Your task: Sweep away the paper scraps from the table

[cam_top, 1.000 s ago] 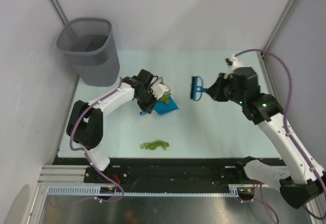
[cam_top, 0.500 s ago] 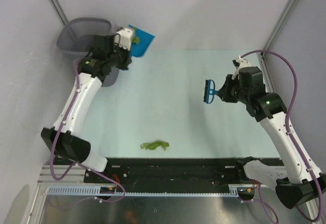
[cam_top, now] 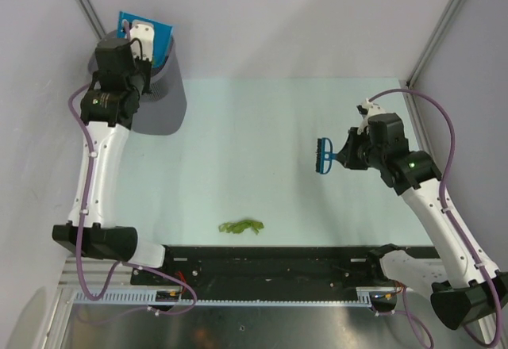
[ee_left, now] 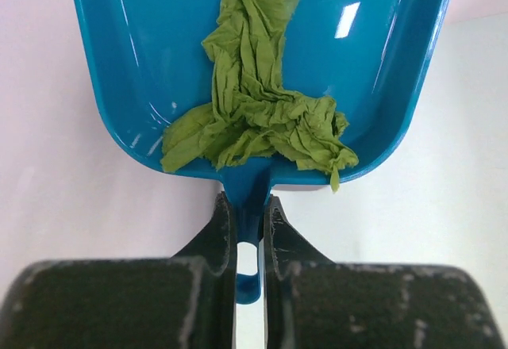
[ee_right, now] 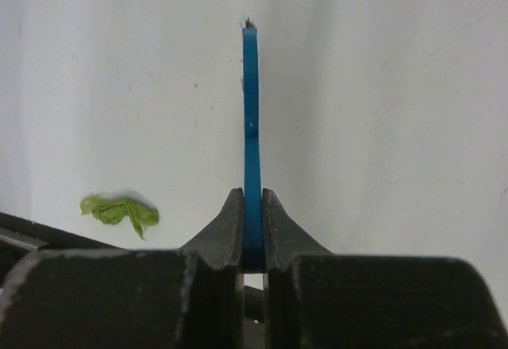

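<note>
The paper scraps [ee_left: 254, 119] are thin, crumpled green bits, by the look of them soft and nearly weightless. I judge that fingers would pinch them poorly and that a quick tilt or a draught would send them sliding, so they are better pushed with bristles and carried on a pan than picked up. One bunch lies in the blue dustpan [ee_left: 119, 63], heaped against its back wall just above the handle stub. The left gripper [ee_left: 248, 216] has its fingers clamped on that stub and holds the pan up, seemingly over the grey wastebasket [cam_top: 167, 99] at the far left corner of the table [cam_top: 262, 127]. A second small clump of scraps [cam_top: 242, 226] lies on the table near its front edge, well apart from both arms. The right gripper [ee_right: 252, 210] has its fingers closed tight on the thin handle of the blue brush [ee_right: 252, 111], held above the table's right half. Only the top view shows where the pan hangs relative to the basket (the left wrist camera sees just pale wall behind it) and how far the brush is from the clump. Only the left wrist view shows that the pan is loaded and how the scraps sit in it. The right wrist view shows the grip on the brush, with the clump off to its lower left.
</note>
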{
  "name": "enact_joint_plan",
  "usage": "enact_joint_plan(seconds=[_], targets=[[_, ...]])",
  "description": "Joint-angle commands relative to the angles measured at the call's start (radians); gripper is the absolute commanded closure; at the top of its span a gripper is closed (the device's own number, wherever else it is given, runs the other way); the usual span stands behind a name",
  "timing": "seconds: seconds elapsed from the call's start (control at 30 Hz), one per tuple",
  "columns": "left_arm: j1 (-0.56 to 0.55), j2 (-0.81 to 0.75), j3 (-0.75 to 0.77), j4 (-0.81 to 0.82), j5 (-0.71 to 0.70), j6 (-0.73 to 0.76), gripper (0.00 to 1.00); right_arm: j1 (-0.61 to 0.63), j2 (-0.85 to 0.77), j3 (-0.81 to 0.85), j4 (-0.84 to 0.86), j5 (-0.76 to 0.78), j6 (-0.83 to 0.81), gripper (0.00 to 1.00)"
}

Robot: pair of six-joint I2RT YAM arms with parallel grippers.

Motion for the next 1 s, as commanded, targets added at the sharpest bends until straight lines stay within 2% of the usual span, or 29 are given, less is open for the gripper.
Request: enact_joint_plan(seconds=[0.0,0.17,0.37,0.6,0.83,0.97], targets=[[0.004,0.008,0.084,-0.01,-0.271,0.205,1.0,0.007,-0.037,-0.021,0.023,-0.03,-0.001,1.0],[0.005,0.077,0.159,-0.009,-0.556,0.382,1.0,0.02,-0.044,-0.05,0.029,-0.032,0.001,1.0],[0.002,0.171,0.237,-0.004,-0.776,0.598,1.0,0.033,-0.047,-0.072,0.045,-0.035,0.001,1.0],[-0.019,0.254,0.28,0.023,-0.914,0.785,1.0,0.042,-0.047,-0.081,0.052,-0.038,-0.004,1.0],[-0.03,0.376,0.423,0.068,-1.023,0.997,1.0,0.043,-0.049,-0.081,0.058,-0.043,-0.005,1.0],[-0.039,0.389,0.392,0.096,-1.057,1.083,1.0,0.048,-0.056,-0.081,0.058,-0.049,0.001,1.0]])
